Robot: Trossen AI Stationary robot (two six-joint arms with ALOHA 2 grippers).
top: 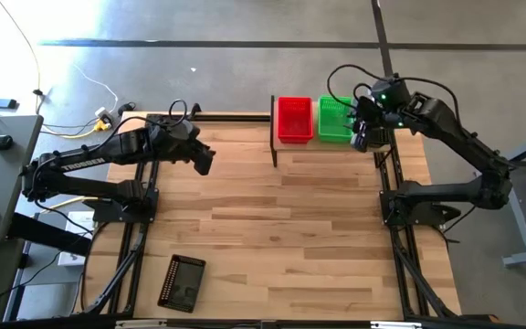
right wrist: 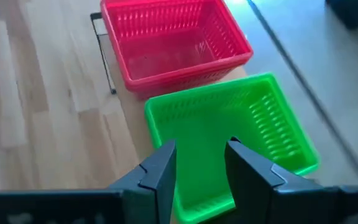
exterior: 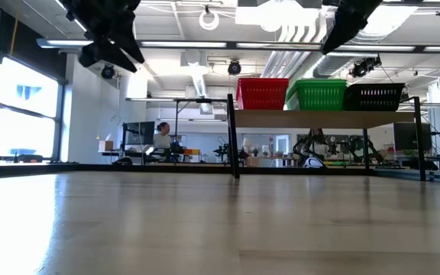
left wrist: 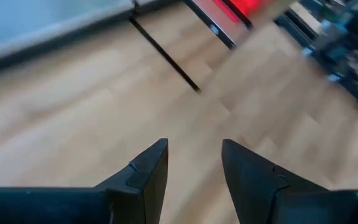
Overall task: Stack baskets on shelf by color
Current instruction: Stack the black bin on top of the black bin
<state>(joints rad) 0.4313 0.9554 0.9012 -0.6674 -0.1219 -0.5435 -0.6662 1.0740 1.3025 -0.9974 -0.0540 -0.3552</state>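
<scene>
1. The shelf (top: 336, 143) stands at the far edge of the tabletop (top: 281, 228), toward the right side.
2. A red basket (top: 294, 119) sits at the shelf's left end, and the green basket (top: 334, 120) sits just beside it on the right.
3. In the low view a black basket (exterior: 373, 96) stands on the shelf right of the green one (exterior: 316, 94); from above the right arm covers it.
4. All three sit side by side in one row on the board, red (exterior: 262, 93) first.
5. The right claw (top: 364, 131) hangs above the shelf at the green basket's right edge; its fingers (right wrist: 160, 171) are apart with nothing between them.
6. Its wrist view looks down into the green basket (right wrist: 229, 134), with the red one (right wrist: 173, 38) beyond.
7. The left claw (top: 203, 161) hovers over the tabletop, left of the shelf and well apart from it; its fingers (left wrist: 145, 171) are apart and hold nothing.
8. Another black basket (top: 182, 282) lies alone on the tabletop near its front left corner, far from the shelf.
9. In the room behind, a person (exterior: 161, 136) sits at a desk.
</scene>
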